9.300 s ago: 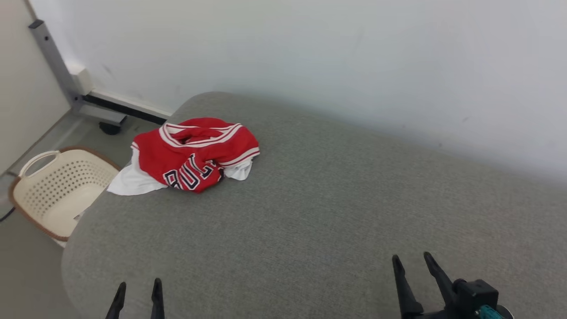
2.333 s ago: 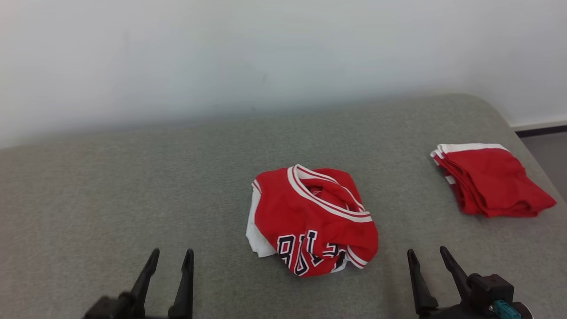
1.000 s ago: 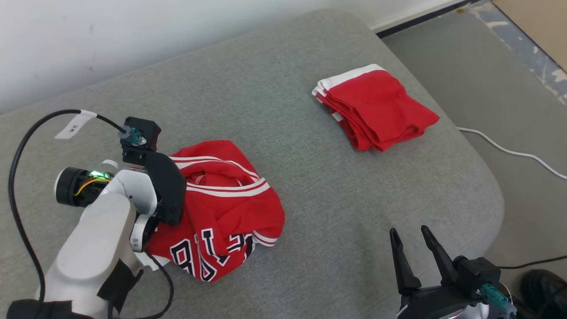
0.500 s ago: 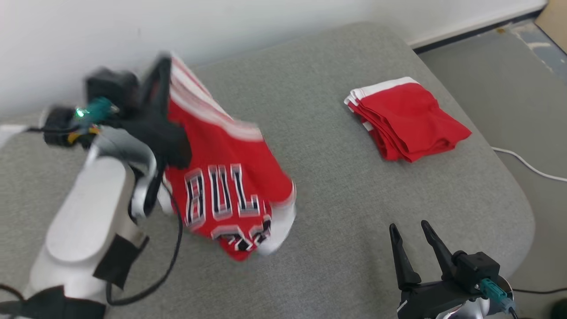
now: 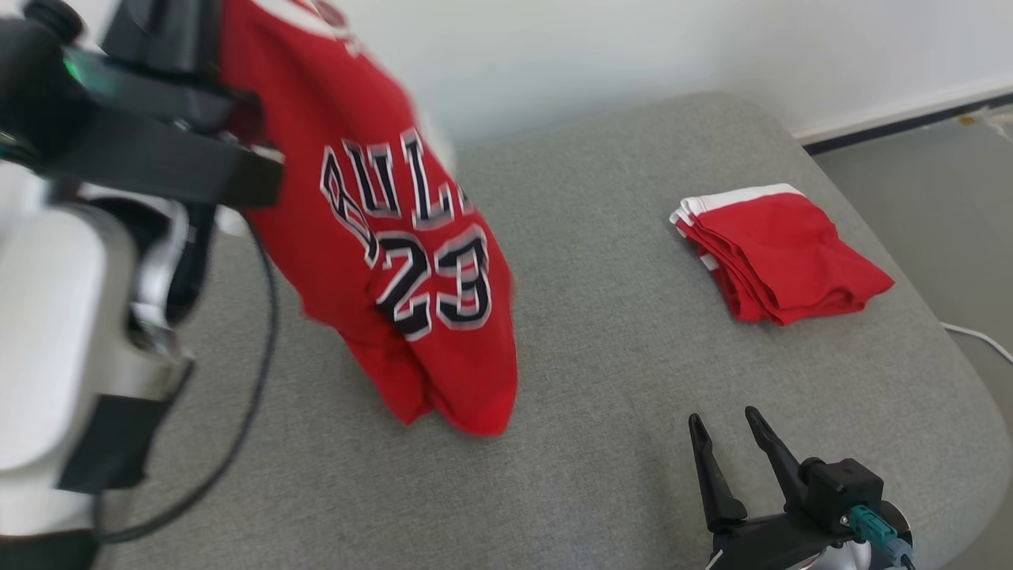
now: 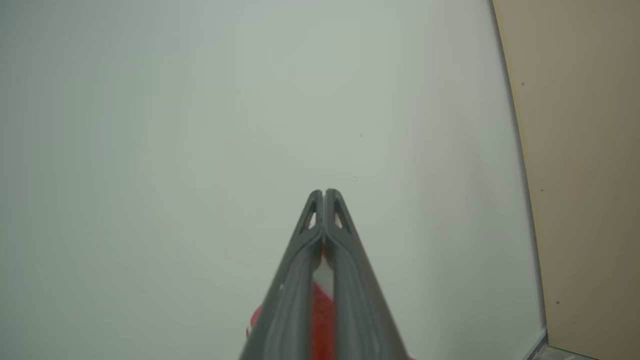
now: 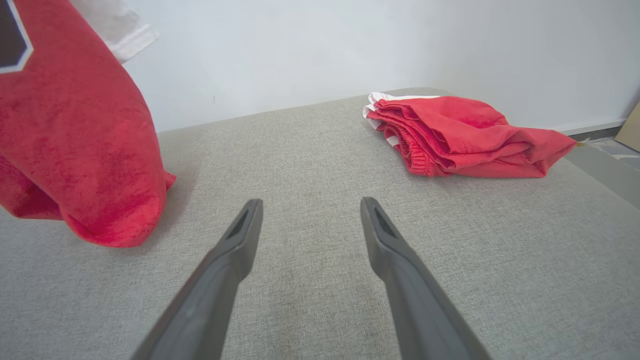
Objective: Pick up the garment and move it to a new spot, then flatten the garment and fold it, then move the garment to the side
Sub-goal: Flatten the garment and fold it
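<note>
Garment [image 5: 396, 261], heaped on the table [image 5: 617, 443] one second ago, now hangs from the left gripper [image 6: 325, 192], jaws clamped on its top, at 10 o'clock from the right gripper [image 5: 722, 416], jaws apart, empty. Pick-up done; relocation next.

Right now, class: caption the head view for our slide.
Left tool holds red jersey up over grey cushion; right tool open, folded red garment beyond.

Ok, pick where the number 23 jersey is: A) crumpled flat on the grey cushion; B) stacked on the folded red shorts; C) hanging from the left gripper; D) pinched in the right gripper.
C: the left gripper is shut on the jersey, which hangs from it; the right gripper stands open.
</note>
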You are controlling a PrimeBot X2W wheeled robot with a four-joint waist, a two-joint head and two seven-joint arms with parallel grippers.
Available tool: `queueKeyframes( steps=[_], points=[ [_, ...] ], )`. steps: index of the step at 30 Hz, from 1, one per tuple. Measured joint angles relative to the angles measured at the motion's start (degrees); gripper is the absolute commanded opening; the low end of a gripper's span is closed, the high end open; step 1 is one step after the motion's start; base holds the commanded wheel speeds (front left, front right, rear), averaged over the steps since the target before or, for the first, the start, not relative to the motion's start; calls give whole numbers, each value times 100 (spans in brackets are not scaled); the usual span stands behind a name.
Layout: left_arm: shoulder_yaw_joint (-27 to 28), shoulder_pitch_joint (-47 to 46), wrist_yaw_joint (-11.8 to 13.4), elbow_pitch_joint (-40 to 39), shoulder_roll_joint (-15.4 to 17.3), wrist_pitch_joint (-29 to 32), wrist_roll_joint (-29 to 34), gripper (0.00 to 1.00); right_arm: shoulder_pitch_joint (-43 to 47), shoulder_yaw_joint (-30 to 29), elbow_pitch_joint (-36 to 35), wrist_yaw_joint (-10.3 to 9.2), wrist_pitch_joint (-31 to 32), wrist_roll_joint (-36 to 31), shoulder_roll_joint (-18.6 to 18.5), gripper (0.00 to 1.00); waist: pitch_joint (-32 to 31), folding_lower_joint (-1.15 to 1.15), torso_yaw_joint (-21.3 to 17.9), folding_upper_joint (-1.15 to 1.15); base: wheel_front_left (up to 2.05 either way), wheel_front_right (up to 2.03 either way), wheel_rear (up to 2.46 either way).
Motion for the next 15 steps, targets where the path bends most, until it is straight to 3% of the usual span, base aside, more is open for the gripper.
queueKeyframes(
  steps=[8,11,15],
  points=[
    [209,-631,-140,-513,438,419,-103,0,21,101,11,0,20,42,0,100,-150,0,55,-1,0,0,0],
    [59,-770,-200,-490,285,513,-185,0,24,112,26,0,14,48,-2,100,-150,0,-9,0,0,0,0],
    [-458,-734,-280,-1,-151,535,-196,0,-7,192,35,0,-16,96,-2,100,-87,0,-95,0,0,0,0]
  ],
)
